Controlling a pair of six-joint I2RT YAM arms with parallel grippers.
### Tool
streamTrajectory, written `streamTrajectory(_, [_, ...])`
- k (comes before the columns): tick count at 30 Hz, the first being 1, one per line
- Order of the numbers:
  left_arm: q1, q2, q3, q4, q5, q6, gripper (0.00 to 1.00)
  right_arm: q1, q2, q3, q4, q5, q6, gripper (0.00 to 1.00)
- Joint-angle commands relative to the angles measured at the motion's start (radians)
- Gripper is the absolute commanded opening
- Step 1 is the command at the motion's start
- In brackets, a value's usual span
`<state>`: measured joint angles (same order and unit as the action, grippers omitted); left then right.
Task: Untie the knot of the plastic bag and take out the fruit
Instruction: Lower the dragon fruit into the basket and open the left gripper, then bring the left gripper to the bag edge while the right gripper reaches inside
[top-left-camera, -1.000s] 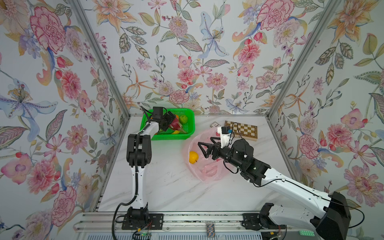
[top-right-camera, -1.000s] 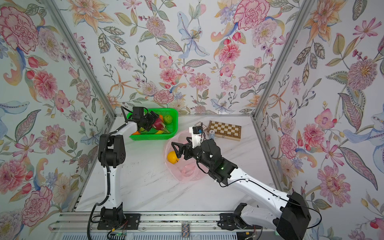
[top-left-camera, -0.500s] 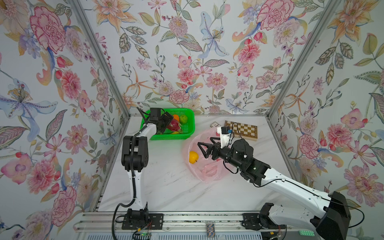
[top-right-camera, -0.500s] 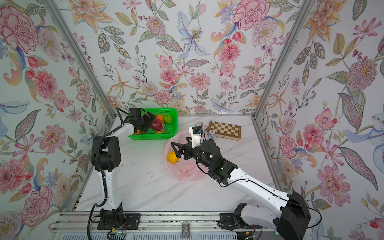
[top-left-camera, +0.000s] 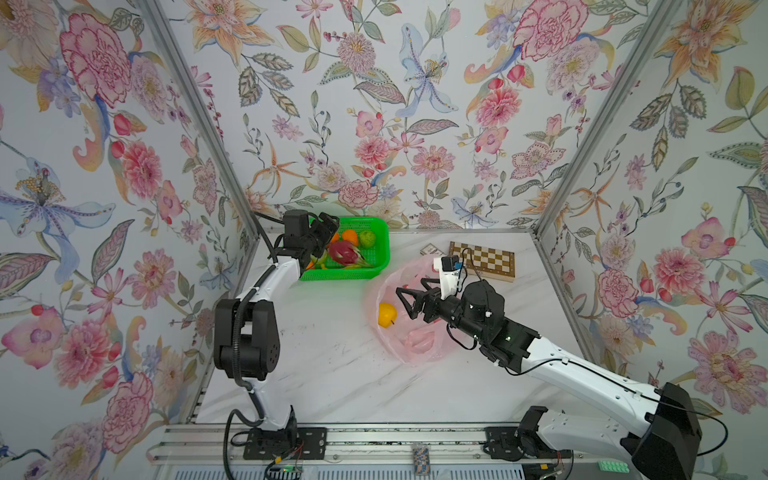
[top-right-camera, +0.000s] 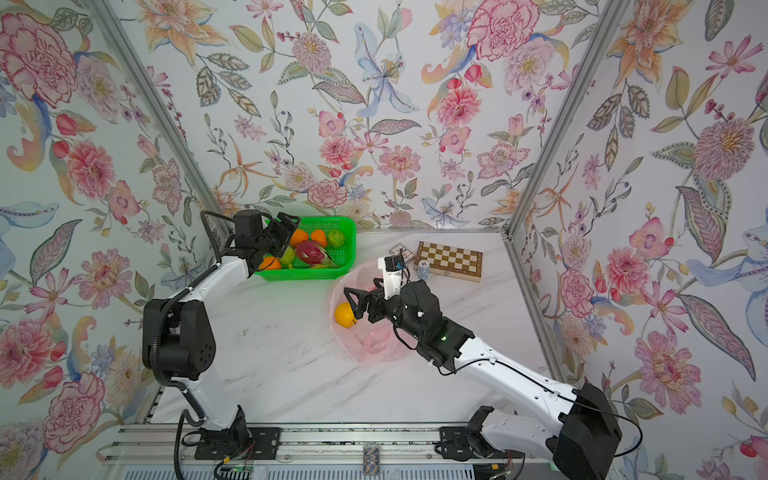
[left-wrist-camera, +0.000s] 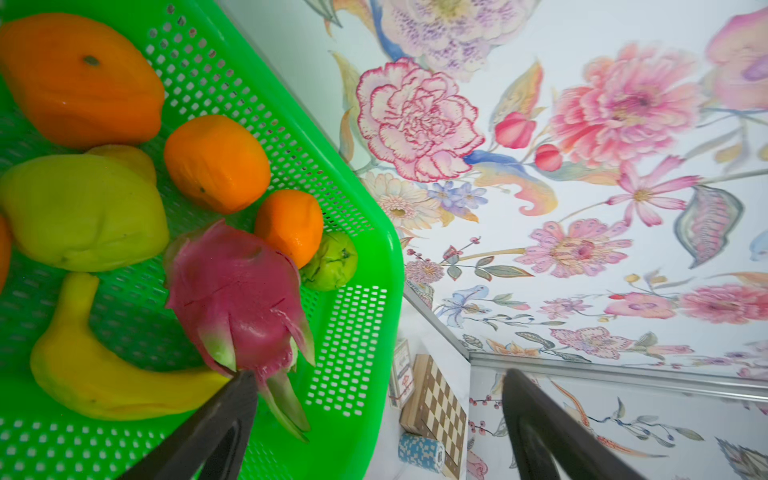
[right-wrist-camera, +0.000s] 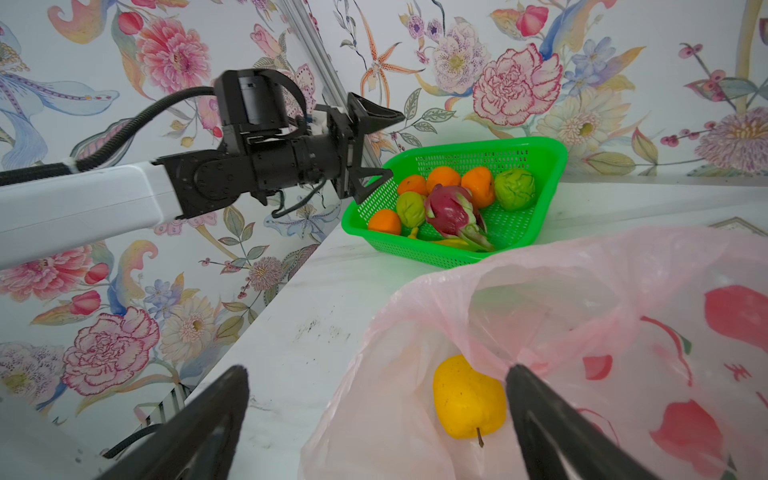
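Yellow round fruit with a short stem lies well below the fingertips of the right gripper, whose black fingers stand wide apart and hold nothing. In the right wrist view one finger sits at the crinkled rim of the thin translucent pink plastic bag with red prints; whether it touches the film cannot be told. The bag lies slumped on the white marbled table with its mouth open toward the robot's left, and the yellow fruit rests inside that mouth. In both top views the right gripper hovers over the bag.

Over the near left corner of the green perforated plastic basket, the left gripper likewise has its fingers spread, empty. In the left wrist view one finger ends close to the leafy tip of the red-magenta dragon fruit. Around it in the basket lie several oranges, a yellow-green pear-like fruit, a small green round fruit and a small yellow banana. A folded wooden chessboard lies near the back wall, beyond the bag.
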<state>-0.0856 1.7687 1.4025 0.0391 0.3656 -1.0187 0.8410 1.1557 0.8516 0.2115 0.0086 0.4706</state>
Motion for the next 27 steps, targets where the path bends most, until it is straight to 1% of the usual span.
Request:
streamTrajectory(1, [-0.028,-0.124,-0.038,0.019,0.019,0.033,0.9,-0.028,-0.002,-0.007,-0.044,0.017,0.026,0.9])
streamTrajectory(6, [-0.104,-0.274,-0.04,-0.129,-0.052,0.173,0.87,-0.081,0.009,-0.029,-0.068,-0.028,0.063,0.82])
streamTrajectory(9, [-0.166,-0.328,-0.03,-0.223,-0.102,0.278,0.87,-0.11,0.011,-0.062,-0.068,-0.055,0.096,0.78])
streamTrajectory(10, [-0.188,-0.341,-0.028,-0.245,-0.103,0.319,0.87,-0.119,0.012,-0.077,-0.065,-0.064,0.108,0.76])
streamTrajectory(15, [-0.295,-0.35,-0.016,-0.364,-0.095,0.476,0.87,-0.141,0.019,-0.144,-0.058,-0.111,0.153,0.63])
streamTrajectory(20, [-0.408,-0.353,-0.06,-0.4,-0.128,0.581,0.92,-0.14,0.043,-0.206,-0.061,-0.162,0.208,0.56])
streamTrajectory(23, [-0.469,-0.335,-0.06,-0.463,-0.175,0.641,0.96,-0.122,0.058,-0.244,-0.044,-0.189,0.249,0.52])
streamTrajectory(27, [-0.524,-0.324,-0.083,-0.495,-0.172,0.712,0.99,-0.057,0.097,-0.295,0.042,-0.203,0.296,0.51])
